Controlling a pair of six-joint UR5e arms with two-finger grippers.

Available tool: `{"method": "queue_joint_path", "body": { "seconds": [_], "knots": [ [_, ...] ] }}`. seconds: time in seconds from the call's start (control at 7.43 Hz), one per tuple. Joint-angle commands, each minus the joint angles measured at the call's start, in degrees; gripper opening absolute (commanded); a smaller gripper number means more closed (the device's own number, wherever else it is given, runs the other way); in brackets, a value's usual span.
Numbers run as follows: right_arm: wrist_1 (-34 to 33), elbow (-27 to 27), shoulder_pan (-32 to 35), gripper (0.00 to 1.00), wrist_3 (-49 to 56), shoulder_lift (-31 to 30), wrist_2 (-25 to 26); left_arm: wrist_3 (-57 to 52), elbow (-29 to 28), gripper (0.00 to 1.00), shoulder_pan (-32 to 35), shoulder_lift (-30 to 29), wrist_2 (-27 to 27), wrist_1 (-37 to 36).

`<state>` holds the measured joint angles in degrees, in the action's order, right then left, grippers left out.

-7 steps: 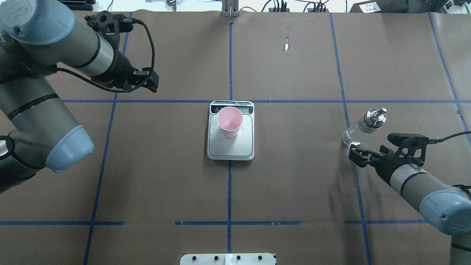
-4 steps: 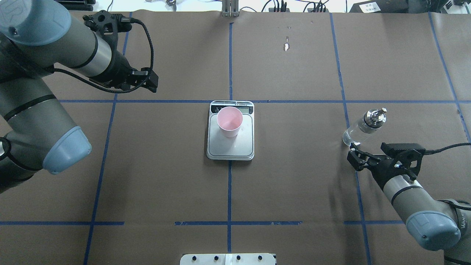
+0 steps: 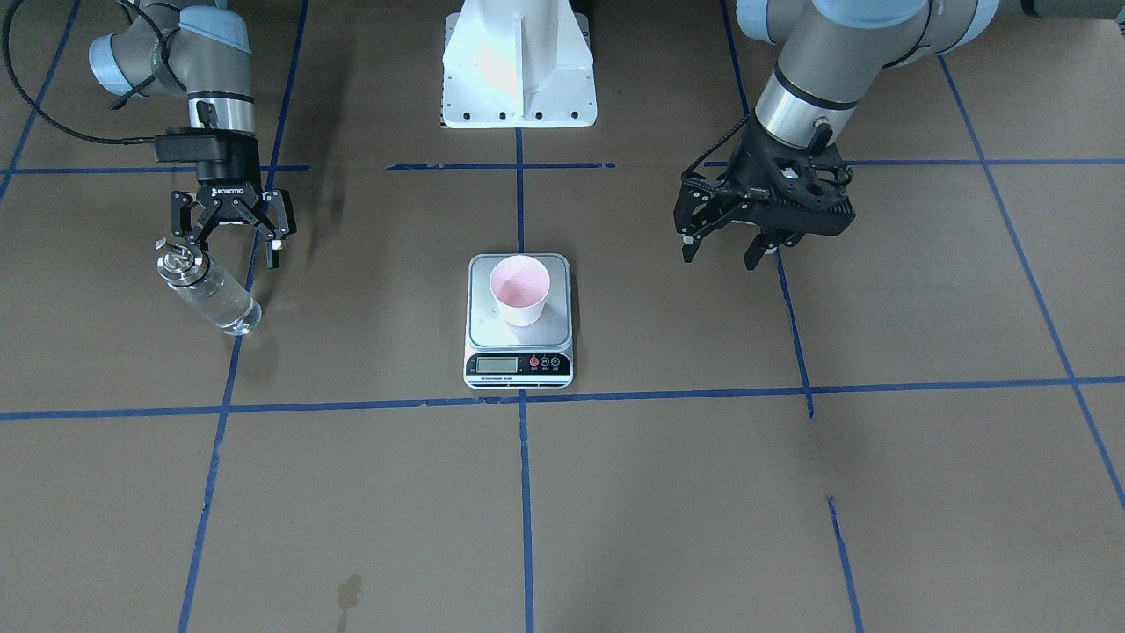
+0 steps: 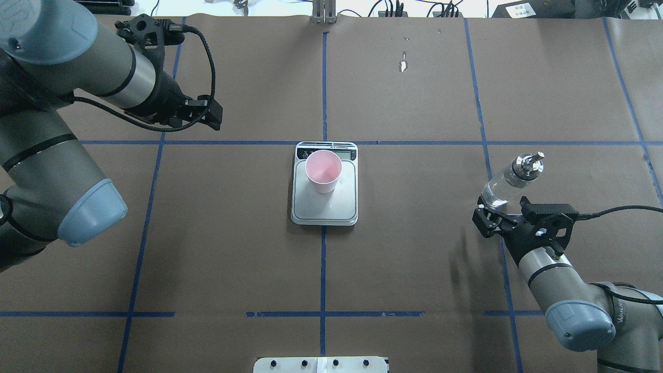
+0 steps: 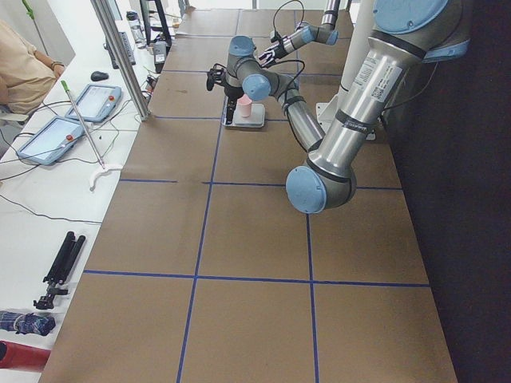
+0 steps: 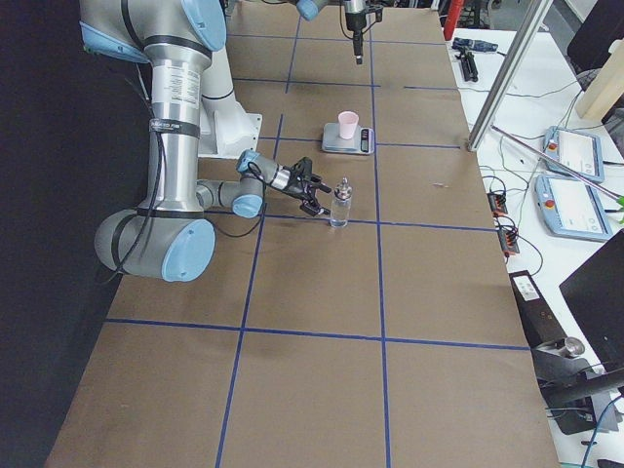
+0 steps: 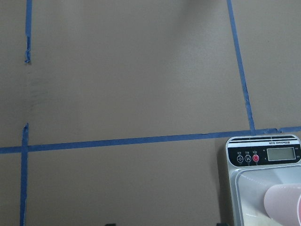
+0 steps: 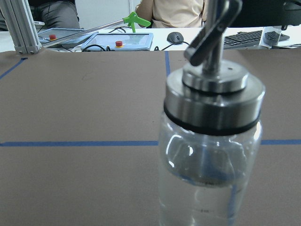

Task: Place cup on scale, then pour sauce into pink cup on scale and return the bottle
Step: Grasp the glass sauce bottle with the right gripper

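The right gripper (image 3: pixel 228 251) hangs spread beside the glass bottle (image 3: pixel 211 295), on the right side of the table (image 3: pixel 791 492). The pink cup (image 3: pixel 520 287) stands on the scale (image 3: pixel 555 331).

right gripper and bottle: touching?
Cannot tell. The right gripper is open, close beside the bottle in the overhead and front-facing views, but no view shows contact or a clear gap.

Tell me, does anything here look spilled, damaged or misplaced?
Only small things: a dark stain on the paper near the operators' edge, and a white mark, perhaps a tear, beyond the scale. The cup and bottle stand upright.
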<state>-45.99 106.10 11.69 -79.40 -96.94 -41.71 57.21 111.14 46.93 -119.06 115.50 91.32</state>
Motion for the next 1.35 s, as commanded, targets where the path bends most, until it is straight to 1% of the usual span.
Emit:
{"method": "queue_joint_path", "body": {
  "seconds": [0.0,0.27,0.4,1.21],
  "knots": [
    [-0.06,-1.06,0.09,1.00,-1.02,0.35,0.40,0.00,0.05,0.79,0.00,0.14,-0.01,0.00],
    [-0.07,-1.68,0.09,1.00,-1.02,0.52,0.48,-0.09,0.05,0.79,0.00,0.14,0.08,0.00],
    [-0.07,-2.81,0.26,1.00,-1.02,0.35,0.48,-0.09,-0.04,0.79,0.00,0.23,-0.01,0.00],
    [-0.15,-3.44,2.98,1.00,-0.59,0.61,0.05,-0.09,0.05,0.79,0.00,0.23,-0.01,0.00]
  ]
}}
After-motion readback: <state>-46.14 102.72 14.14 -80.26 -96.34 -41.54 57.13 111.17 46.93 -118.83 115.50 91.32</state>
